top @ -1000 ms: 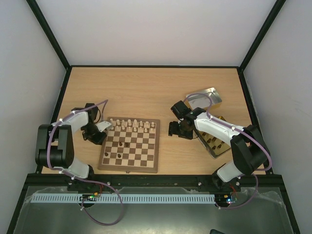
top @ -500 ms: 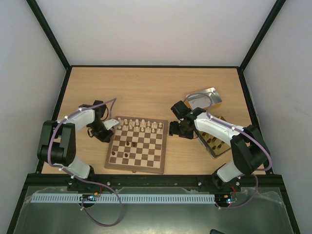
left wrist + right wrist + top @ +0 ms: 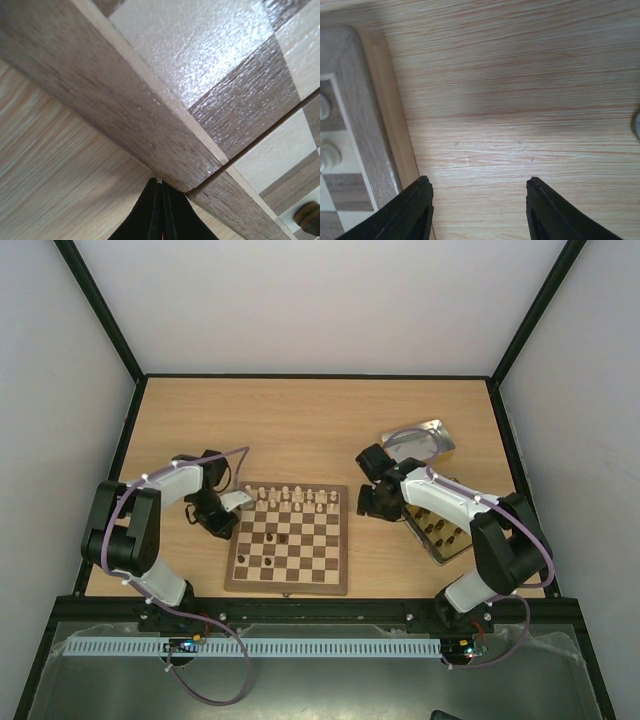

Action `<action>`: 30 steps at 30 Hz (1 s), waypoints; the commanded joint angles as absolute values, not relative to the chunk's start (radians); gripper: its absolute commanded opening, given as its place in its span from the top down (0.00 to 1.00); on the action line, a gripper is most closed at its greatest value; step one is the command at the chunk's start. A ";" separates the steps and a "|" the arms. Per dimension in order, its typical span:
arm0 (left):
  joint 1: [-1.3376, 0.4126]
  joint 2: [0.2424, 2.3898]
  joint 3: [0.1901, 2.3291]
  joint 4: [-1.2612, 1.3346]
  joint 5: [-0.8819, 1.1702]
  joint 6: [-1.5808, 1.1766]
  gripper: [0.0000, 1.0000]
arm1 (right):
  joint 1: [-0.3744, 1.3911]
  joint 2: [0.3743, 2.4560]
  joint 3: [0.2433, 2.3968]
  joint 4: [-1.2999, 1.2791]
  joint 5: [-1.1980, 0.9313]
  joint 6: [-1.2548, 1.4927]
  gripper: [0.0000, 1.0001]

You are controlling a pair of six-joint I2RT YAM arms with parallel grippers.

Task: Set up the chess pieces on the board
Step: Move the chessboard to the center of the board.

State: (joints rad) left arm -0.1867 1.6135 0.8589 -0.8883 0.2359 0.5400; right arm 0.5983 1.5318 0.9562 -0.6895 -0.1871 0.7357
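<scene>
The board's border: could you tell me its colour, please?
Mid-brown wood grain on the board, clearest in the left wrist view.

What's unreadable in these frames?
- Top view: types of the tiny turned wooden chess pieces on the checked wooden board, too small.
- Top view: gold-toned rectangular tin, contents partly behind the right arm.
- Left wrist: dark piece, cut by the frame corner.
- Right wrist: two pale pieces, cut by the left edge.
</scene>
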 commanded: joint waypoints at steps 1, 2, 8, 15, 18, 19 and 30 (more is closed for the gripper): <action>-0.213 1.607 0.874 -0.930 0.280 0.560 0.98 | 0.575 1.558 0.967 -0.697 -0.154 0.728 0.51; -0.217 1.608 0.876 -0.930 0.281 0.560 0.98 | 0.571 1.560 0.972 -0.699 -0.152 0.725 0.52; -0.240 1.609 0.876 -0.932 0.282 0.561 0.98 | 0.540 1.567 0.990 -0.717 -0.146 0.700 0.52; -0.254 1.621 0.884 -0.922 0.291 0.554 0.98 | 0.528 1.570 0.990 -0.723 -0.146 0.692 0.51; -0.256 1.631 0.888 -0.918 0.294 0.549 0.98 | 0.526 1.577 0.993 -0.725 -0.146 0.687 0.51; -0.260 1.632 0.890 -0.917 0.296 0.549 0.98 | 0.526 1.578 0.994 -0.726 -0.146 0.687 0.51; -0.283 1.643 0.908 -0.894 0.270 0.514 0.98 | 0.505 1.581 1.017 -0.746 -0.125 0.680 0.51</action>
